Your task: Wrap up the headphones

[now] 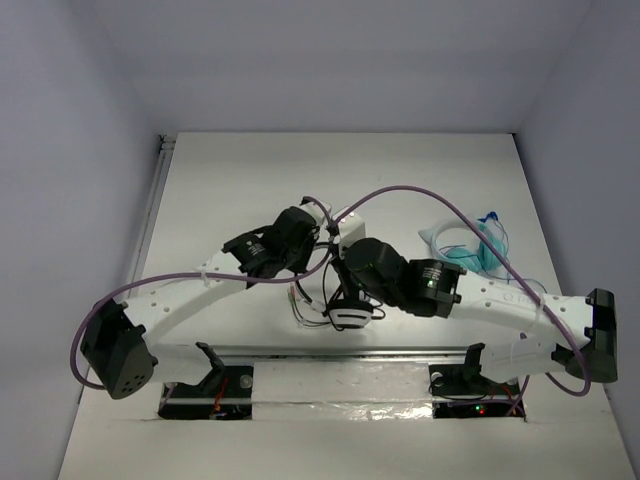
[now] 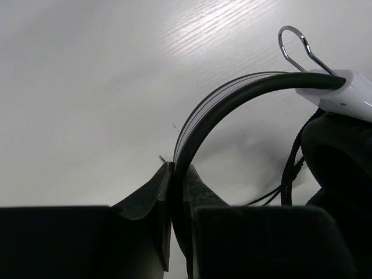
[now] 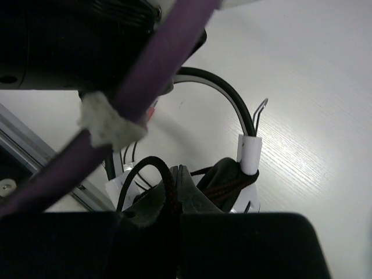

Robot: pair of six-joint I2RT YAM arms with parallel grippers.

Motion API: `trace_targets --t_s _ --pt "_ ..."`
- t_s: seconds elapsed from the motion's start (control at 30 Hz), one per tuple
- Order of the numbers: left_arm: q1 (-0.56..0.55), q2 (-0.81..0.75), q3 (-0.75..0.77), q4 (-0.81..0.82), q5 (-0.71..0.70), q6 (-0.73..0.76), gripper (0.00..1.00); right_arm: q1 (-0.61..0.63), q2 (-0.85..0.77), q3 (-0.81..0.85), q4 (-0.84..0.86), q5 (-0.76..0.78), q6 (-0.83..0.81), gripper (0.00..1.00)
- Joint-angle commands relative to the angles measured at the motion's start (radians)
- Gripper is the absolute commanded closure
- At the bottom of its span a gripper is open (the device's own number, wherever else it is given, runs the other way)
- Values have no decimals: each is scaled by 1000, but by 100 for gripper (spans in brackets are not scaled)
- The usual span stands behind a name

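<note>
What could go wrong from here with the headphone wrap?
The left gripper pinches only the thin headband edge-on; it could twist or slip out.
The right gripper grips the cable close to the earcup; a hard pull may strain it.
Both grippers sit crowded together and might collide.

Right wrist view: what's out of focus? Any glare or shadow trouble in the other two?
Right wrist: the purple cable close to the lens is a blur and hides the upper left; the headband is sharp. Left wrist: sheen on the table, the gripper fingers dark and soft. Top external: even light, soft shadows.
</note>
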Motion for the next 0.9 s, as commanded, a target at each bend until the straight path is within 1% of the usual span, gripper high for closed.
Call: trace_targets --t_s 0.0,0.07,0.13,0.2,0.23,0.27,0.43,0.53,0.67,0.73,0.8,0.87 --pt "-5 -9 45 81 67 -46 100 -21 -17 55 44 -34 -31 100" --pt "-5 -11 44 85 64 -66 100 -21 -16 46 46 -41 -22 100" --pt "-5 -14 36 106 119 -84 100 -21 -19 34 52 -28 -14 100" --pt "-5 -20 18 127 169 -89 100 -32 -31 8 54 19 -6 100" --pt "-5 -35 10 137 218 -90 100 -48 -36 0 51 31 -5 100" --pt "-5 -44 -4 141 229 -89 100 -58 -42 -9 48 47 0 100" --pt "-5 -81 -21 78 188 -77 100 -159 -129 -86 80 96 35 100" --pt "-5 -78 -37 81 232 -80 100 -213 -166 -106 135 64 63 100" --pt "-14 -74 -48 135 312 -98 100 -213 -145 -118 195 -37 69 100" --pt "-14 -84 -50 154 327 -95 100 -213 -145 -135 212 -25 79 100" --pt "-14 -94 -51 146 326 -89 100 -234 -158 -162 210 8 96 100" --pt "-14 -115 -57 147 337 -89 100 -269 -180 -187 230 8 119 100"
